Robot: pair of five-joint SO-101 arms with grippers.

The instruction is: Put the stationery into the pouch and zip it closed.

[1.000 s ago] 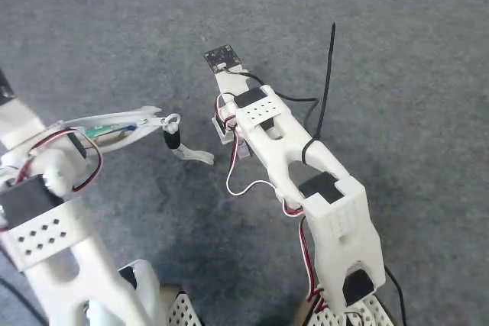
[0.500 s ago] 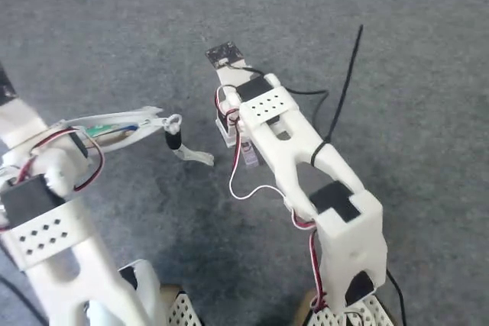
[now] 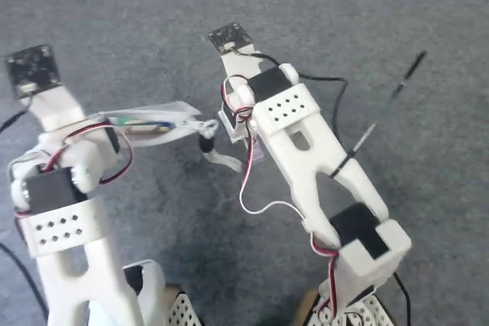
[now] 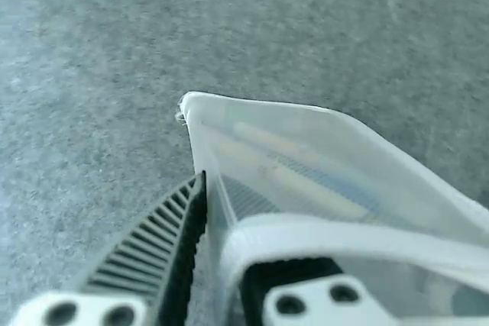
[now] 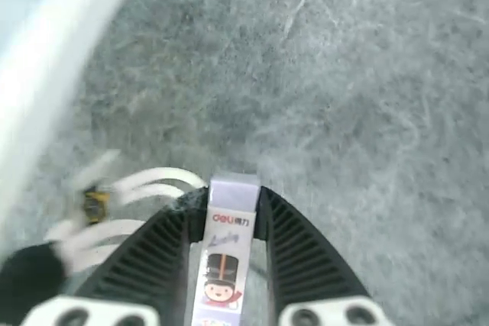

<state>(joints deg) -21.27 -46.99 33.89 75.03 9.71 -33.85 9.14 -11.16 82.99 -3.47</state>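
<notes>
A translucent white pouch with pens showing through it hangs off the grey carpet, pinched in my left gripper. In the left wrist view the pouch's wall is pinched between the two black ridged fingers, and the left gripper is shut on its end. Its zipper pull, a black bead with a white strap, dangles at the open end. Right beside it, my right gripper is shut on a small white eraser with a cartoon figure. The pouch edge and pull cord lie just to the left of it.
Grey carpet covers the whole table. A stiff black cable sticks out from the right arm toward the far right. Both arm bases stand at the near edge.
The left arm has swung the pouch rightward, toward the right arm, and its wrist board came into view. The right arm, still holding the eraser, leaned to the right with its cable.
</notes>
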